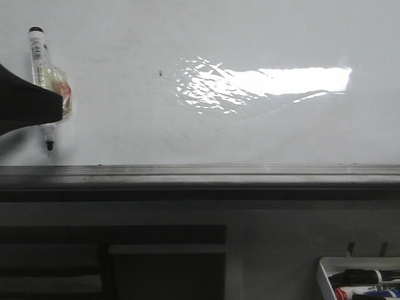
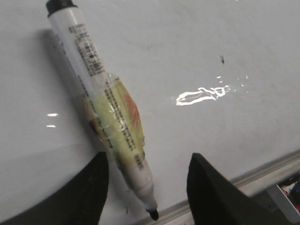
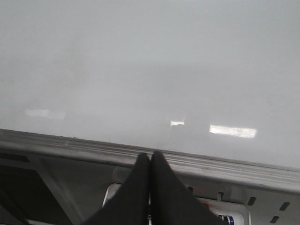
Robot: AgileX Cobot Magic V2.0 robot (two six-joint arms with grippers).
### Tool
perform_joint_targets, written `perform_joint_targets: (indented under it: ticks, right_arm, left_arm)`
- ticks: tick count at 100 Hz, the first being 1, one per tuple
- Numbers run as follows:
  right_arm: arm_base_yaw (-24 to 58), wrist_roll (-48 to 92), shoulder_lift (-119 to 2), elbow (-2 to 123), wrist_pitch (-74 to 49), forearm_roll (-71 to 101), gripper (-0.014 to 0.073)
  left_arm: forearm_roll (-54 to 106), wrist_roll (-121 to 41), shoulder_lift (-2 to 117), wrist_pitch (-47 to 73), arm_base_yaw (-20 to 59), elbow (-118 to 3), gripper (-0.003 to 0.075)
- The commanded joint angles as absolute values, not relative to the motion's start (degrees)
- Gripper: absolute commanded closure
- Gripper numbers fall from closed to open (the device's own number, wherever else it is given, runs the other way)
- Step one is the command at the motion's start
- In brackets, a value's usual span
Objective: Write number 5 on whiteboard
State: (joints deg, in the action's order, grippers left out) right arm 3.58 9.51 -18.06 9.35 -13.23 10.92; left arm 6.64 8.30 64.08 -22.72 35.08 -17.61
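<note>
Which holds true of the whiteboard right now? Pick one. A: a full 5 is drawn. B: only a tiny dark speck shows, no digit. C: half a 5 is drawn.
B: the whiteboard bears just a small speck beside the glare; no strokes show.

Marker (image 2: 101,110): printed lines and a barcode present on the barrel; none legible. Whiteboard (image 1: 187,37): no writing.

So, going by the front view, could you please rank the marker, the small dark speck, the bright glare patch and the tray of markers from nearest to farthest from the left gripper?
1. The marker, at the left gripper, far left of the whiteboard.
2. The dark speck, left of centre.
3. The glare patch, right of centre.
4. The marker tray, lower right, below the board's edge.
</note>
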Motion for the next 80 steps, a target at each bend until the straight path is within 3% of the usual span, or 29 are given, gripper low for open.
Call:
perform_joint_targets:
  ticks: [1, 13, 20, 25, 38, 60, 80]
  right_arm:
    - [4.06, 10.18, -18.92, 11.43, -8.29, 10.50, 0.0654]
    - [4.06, 10.18, -18.92, 11.43, -8.02, 10.50, 0.0654]
    - [4.06, 10.18, -18.92, 11.43, -8.02, 10.95, 0.0654]
    - [4.41, 10.18, -18.92, 11.43, -8.25, 11.12, 0.0654]
    - [8.03, 10.18, -19.02, 12.36, -10.69, 11.12, 0.0654]
    - [23.34, 10.23, -23.53, 15.26, -12.20, 10.34, 0.0654]
    - [34.97, 10.23, -34.95, 25.25, -16.19, 10.44, 0.0636]
  left_arm:
    - [9.74, 8.87, 66.79, -28.89, 35.52, -20.29, 0.0364]
    - [13.28, 8.87, 70.91, -29.81, 35.52, -20.63, 0.0368]
    - [13.77, 8.87, 72.52, -29.67, 35.52, -20.63, 0.0409]
    - [14.06, 8.87, 73.34, -29.44, 35.52, -20.63, 0.0474]
    - [13.93, 8.87, 73.78, -29.44, 35.52, -20.63, 0.0740]
    - [8.43, 8.87, 73.25, -29.42, 35.67, -20.63, 0.0741]
    - [-19.92, 8.87, 67.75, -31.18, 36.50, -20.63, 0.0741]
